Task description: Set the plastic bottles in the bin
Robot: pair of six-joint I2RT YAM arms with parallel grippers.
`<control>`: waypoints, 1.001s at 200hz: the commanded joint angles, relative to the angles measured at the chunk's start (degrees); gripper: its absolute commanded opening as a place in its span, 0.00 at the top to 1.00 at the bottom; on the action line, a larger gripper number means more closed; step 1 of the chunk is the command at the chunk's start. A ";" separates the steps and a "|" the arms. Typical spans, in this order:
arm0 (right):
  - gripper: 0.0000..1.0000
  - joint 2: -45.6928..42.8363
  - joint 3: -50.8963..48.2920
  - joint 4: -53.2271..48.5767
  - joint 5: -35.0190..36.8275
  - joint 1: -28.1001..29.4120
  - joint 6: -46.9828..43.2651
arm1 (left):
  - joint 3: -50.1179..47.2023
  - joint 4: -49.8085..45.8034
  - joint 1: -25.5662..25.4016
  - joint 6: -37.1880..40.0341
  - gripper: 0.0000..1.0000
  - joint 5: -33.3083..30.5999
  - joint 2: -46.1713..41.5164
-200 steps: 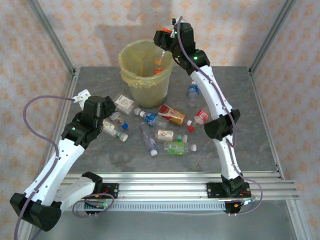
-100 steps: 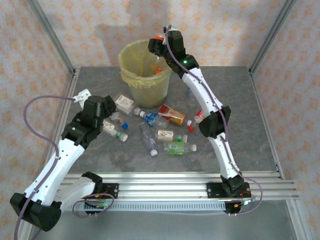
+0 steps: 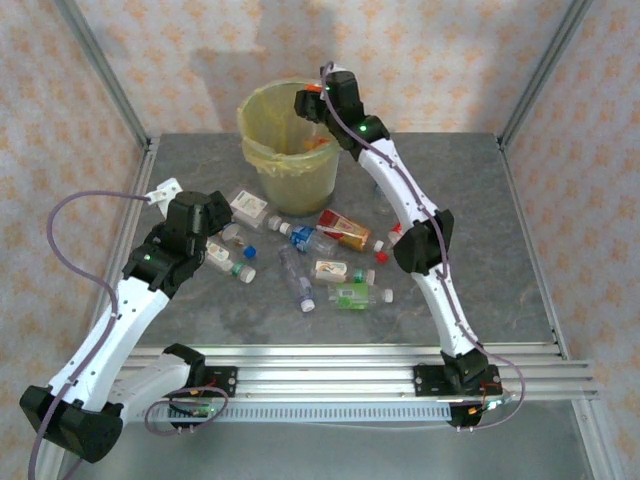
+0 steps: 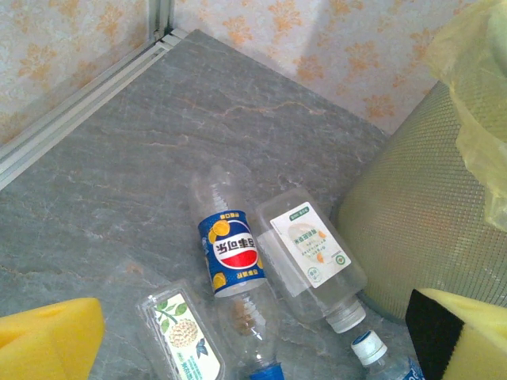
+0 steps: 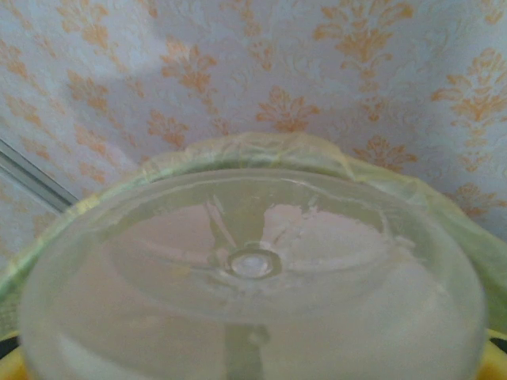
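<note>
The right hand (image 3: pixel 312 98) is reaching in over the far right rim of the bin (image 3: pixel 262 160) and is gripping a clear bottle (image 5: pixel 253 293). In the right wrist view the bottle's round base is facing the lens, so its long axis is running in line with the hand. The bagged rim (image 5: pixel 261 150) is curving just beyond it. From above, a small orange part (image 3: pixel 315 88), probably the cap, is showing at the hand's tip and pointing in over the opening. The coming release is turning on that 1 relation. The bottle looks to be sitting above the opening, not outside the rim, though the top view is too small to settle how far inside.

The left hand (image 3: pixel 210 240) is hovering well above the left end of the loose bottles (image 3: pixel 325 270) on the table (image 3: pixel 480 200). Its 2 yellow pads (image 4: pixel 47 340) are standing wide apart and holding nothing. Below it a blue-labelled bottle (image 4: pixel 234 257) and a white-labelled bottle (image 4: pixel 309 257) are lying side by side beside the bin's wall, necks toward the hand. The left arm is the nearer one to these.

The held bottle's base is covering the right hand's fingers, and its label is not showing. The bag is screening most of what is lying in the bin.
</note>
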 commanded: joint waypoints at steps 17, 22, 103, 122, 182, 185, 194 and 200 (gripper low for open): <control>0.61 1.22 1.81 -2.62 1.39 0.85 -3.16 | -0.27 0.62 0.38 -0.64 0.00 -1.17 -0.27; 0.61 1.35 1.81 -2.87 1.36 0.92 -3.36 | -0.26 0.62 0.38 -0.64 0.00 -1.19 -0.34; 0.17 -0.29 2.51 -2.73 1.03 1.20 -3.74 | 0.51 -1.22 0.46 -1.39 0.00 -2.08 -0.38; 0.12 -2.04 2.60 -2.79 1.06 1.20 -4.12 | 0.83 -1.79 0.47 -1.65 0.00 -2.09 -0.28; 0.02 -8.21 2.69 -3.82 2.32 1.20 -4.68 | 1.38 -4.38 0.77 -3.40 0.00 -4.00 -0.54; 0.01 -8.56 2.69 -3.99 2.43 1.20 -4.68 | 1.38 -4.51 0.82 -3.51 0.00 -4.01 -0.47; 0.00 -9.60 2.69 -4.46 2.83 1.20 -4.77 | 1.28 -4.69 0.97 -3.76 0.00 -3.99 -0.45; 0.00 -10.28 2.69 -4.93 2.98 1.20 -4.91 | 1.32 -4.89 1.12 -4.01 0.00 -3.91 -0.36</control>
